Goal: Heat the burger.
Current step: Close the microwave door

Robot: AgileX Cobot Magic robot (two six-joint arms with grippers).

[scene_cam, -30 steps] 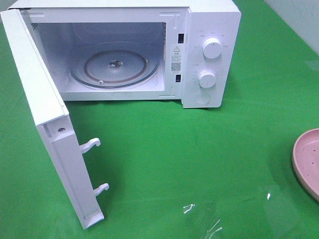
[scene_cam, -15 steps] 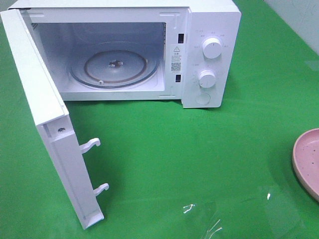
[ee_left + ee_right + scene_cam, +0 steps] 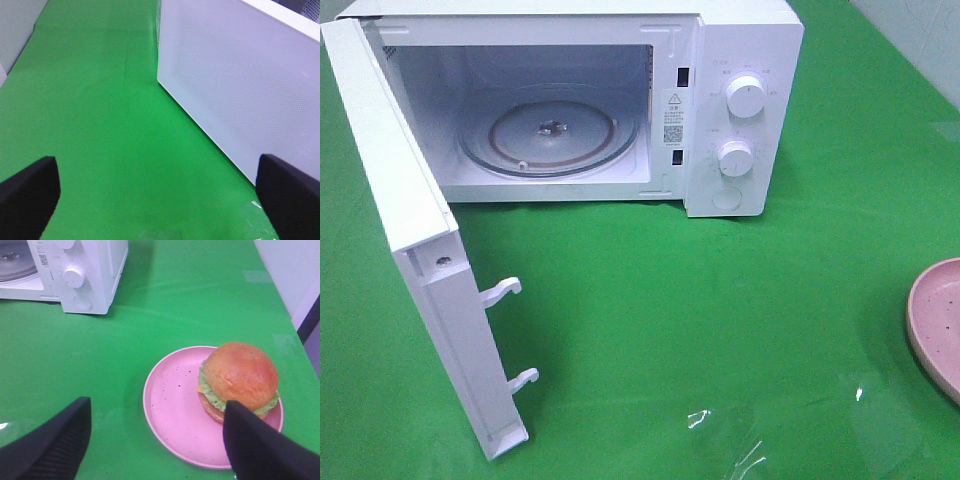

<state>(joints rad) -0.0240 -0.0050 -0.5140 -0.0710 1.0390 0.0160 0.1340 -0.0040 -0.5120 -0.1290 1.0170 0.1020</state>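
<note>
Golden-brown burger [image 3: 239, 380] on plate [image 3: 175, 410], beneath spread right gripper [image 3: 155, 440].

We see the white box-shaped microwave oven [image 3: 620, 100] at the back of the green cloth-covered table [image 3: 720, 320], its white hinged door [image 3: 415, 250] swung out toward the front on the left. The round glass turntable [image 3: 550, 135] lies inside its cavity. The pink speckled round plate [image 3: 180, 415] lies well apart, to the front right, and the round golden-bun burger [image 3: 239, 381] sits on the plate, off to one side, near the rim.
</note>
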